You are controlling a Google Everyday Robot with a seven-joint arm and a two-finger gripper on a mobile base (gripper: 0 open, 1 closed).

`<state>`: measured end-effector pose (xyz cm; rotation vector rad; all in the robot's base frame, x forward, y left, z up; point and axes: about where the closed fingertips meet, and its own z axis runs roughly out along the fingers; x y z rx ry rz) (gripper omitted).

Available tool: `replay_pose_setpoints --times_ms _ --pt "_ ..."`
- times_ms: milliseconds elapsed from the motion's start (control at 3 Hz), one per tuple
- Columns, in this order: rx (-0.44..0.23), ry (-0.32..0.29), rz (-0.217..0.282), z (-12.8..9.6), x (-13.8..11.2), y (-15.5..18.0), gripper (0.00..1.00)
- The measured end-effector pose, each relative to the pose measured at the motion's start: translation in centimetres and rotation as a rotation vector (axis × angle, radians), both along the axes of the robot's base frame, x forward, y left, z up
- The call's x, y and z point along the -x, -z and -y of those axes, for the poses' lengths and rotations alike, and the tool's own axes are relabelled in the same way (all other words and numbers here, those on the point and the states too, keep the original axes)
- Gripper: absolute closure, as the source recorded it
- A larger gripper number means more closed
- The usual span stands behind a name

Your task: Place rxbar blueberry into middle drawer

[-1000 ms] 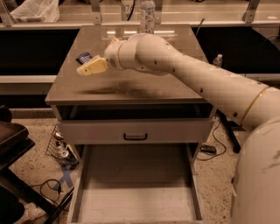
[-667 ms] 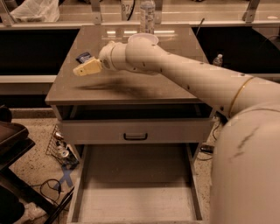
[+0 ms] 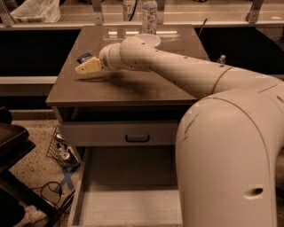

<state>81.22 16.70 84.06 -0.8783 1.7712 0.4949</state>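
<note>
**Hand low beside the snack bar at the desk's left edge**

Camera view, looking down on cabinet and arm. The robot's cream-white jointed arm point(image 3: 186, 75) extends from the right of the view across the brown flat-topped desk point(image 3: 133, 91). Its pale yellow hand point(image 3: 88, 67) sits low over the desktop nr the left edge. Whether the hand is open or closed cannot be told.

The rxbar blueberry point(image 3: 84, 57), a small flat dark blue wrapper, lies on the desk just behind the hand, toward the far edge. Whether bar and hand touch or are apart cannot be told.

A round white bowl point(image 3: 151, 39) stands at the desk's far edge, partly behind the arm, w/ a clear plastic bottle point(image 3: 149, 13) just beyond it.

Below the desktop is a pale drawer front w/ a small dark handle point(image 3: 137, 138), shut. Under that, the wide shallow middle drawer point(image 3: 128, 201) is pulled out toward the camera — pale side walls, flat grey-beige floor, right part hidden by the arm's bulky near segment.

On the speckled floor left of the cabinet is a wire basket point(image 3: 62, 150) holding cans.
</note>
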Motion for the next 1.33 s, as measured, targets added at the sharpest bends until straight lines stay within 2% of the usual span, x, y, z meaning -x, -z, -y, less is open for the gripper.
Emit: replay_pose_setpoints --times_ms 667,1000,1333 --pt "0.047 -0.027 -0.013 -0.4 -1.1 -1.2 0.00" --pt "0.130 -0.054 -0.071 -0.9 -1.6 -0.2 0.00" --pt "0.169 -0.072 -0.106 -1.3 -1.4 0.5 0.00"
